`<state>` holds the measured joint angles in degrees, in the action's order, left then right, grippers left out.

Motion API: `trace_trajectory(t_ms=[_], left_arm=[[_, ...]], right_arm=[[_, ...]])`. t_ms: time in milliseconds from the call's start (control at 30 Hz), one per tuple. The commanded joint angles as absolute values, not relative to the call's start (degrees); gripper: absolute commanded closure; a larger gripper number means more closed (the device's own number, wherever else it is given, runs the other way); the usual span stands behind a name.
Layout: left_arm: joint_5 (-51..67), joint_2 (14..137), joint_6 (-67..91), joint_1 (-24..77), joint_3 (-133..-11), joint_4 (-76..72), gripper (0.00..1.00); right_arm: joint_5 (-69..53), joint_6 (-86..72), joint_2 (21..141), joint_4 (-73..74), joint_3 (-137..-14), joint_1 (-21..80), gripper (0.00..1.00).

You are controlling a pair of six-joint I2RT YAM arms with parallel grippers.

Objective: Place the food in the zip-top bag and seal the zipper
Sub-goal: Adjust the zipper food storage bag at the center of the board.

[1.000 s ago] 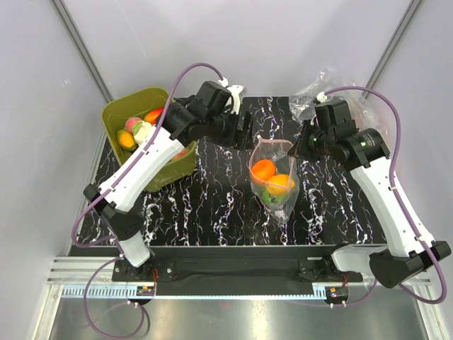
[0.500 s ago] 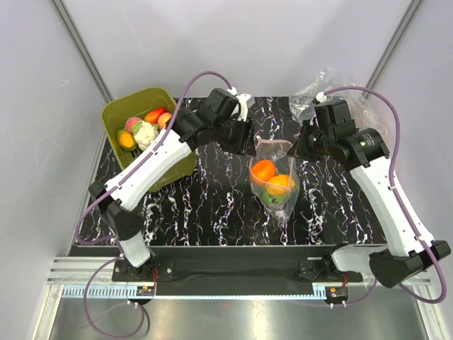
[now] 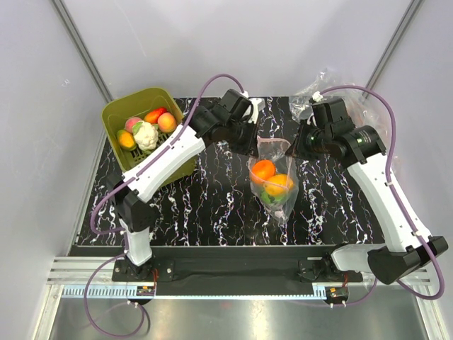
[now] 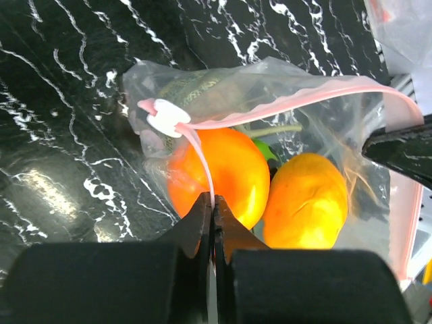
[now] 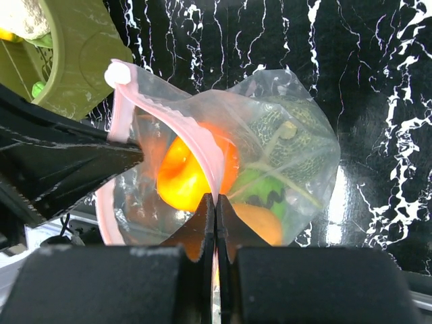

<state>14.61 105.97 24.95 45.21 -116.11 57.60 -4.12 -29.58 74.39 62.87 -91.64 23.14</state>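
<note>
The zip-top bag (image 3: 274,185) lies mid-table, its mouth held up and apart between both arms. Inside it are two oranges (image 4: 219,172) (image 4: 307,199), a green piece (image 5: 260,189) and a dark green netted one (image 5: 270,128). My left gripper (image 4: 214,201) is shut on the pink zipper (image 4: 270,116) a little below its white slider (image 4: 167,116). Across the mouth, my right gripper (image 5: 216,200) is shut on the other lip of the zipper (image 5: 202,145). More food sits in the tub: a cauliflower (image 3: 146,134), a peach piece (image 3: 167,122), a red piece (image 3: 154,114).
The olive-green tub (image 3: 117,113) stands at the back left, partly under the left arm. A heap of plain clear bags (image 3: 333,83) lies at the back right behind the right wrist. White walls close in the black marbled table (image 3: 212,205).
The left arm moved slightly right and down to the bag's mouth, and its jaws went from open to shut on the zip strip. The right arm kept its hold.
</note>
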Motion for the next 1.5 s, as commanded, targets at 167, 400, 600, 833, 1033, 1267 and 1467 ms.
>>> trace_trajectory(t_ms=[167,400,600,833,1033,1267,1467], left_arm=[[7.65,104.33,24.08,44.30,-132.53,64.86,1.00],[8.07,97.74,26.63,43.16,-119.27,58.01,1.00],[7.65,96.77,27.42,43.07,-116.73,57.92,1.00],[13.36,94.40,31.64,39.73,-107.67,52.65,1.00],[13.53,93.52,32.08,39.73,-109.86,52.91,1.00],[14.67,92.99,31.73,39.73,-108.81,51.07,1.00],[16.61,95.36,32.34,39.73,-112.76,49.13,1.00]], right_arm=[[-1.16,-24.18,75.76,62.66,-100.36,23.64,1.00],[1.77,-26.88,79.18,67.12,-93.17,23.56,1.00],[-2.64,-28.57,76.92,60.67,-94.82,23.99,1.00],[-5.01,-22.15,75.76,58.98,-100.64,24.17,1.00],[-3.50,-23.47,80.13,65.55,-100.98,24.17,1.00],[-10.28,-25.40,74.97,58.71,-94.84,24.34,1.00],[-13.36,-25.66,75.32,56.96,-92.64,24.79,1.00]])
